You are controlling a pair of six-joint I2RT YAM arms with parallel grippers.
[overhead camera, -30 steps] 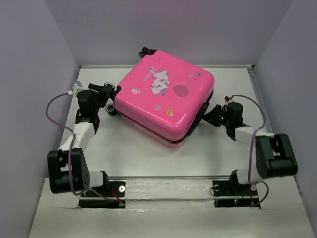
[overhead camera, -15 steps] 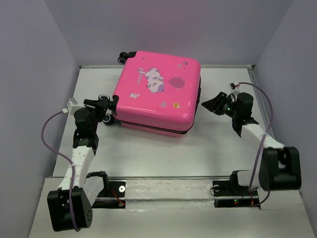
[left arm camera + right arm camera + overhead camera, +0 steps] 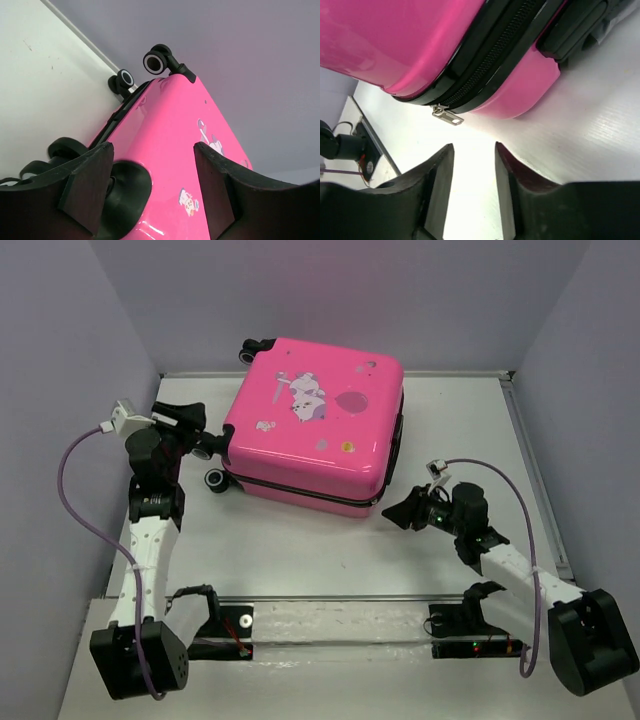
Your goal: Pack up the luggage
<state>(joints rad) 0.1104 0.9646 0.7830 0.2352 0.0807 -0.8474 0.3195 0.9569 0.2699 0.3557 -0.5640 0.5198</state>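
Note:
The luggage [image 3: 315, 425] is a hot-pink hard-shell suitcase lying flat and zipped at the back middle of the table, cartoon print up. My left gripper [image 3: 195, 430] is at its left corner, open. In the left wrist view the left gripper [image 3: 152, 185] frames the pink shell [image 3: 175, 150], and a black wheel [image 3: 125, 195] sits against the left finger. My right gripper [image 3: 400, 510] hovers low near the front right corner. In the right wrist view the right gripper [image 3: 474, 155] is open and empty, just below the silver zipper pull [image 3: 447, 116] on the black zipper [image 3: 495, 55].
Small black wheels stick out at the suitcase's back left [image 3: 258, 346] and front left [image 3: 213, 480]. Grey walls close in the white table [image 3: 300, 550] on three sides. A side handle [image 3: 575, 27] sits on the suitcase's right edge.
The suitcase has turned to sit nearly square on the table. My left gripper rose, moved back-left and opened wider. My right arm swung from the suitcase's right side to its front right corner.

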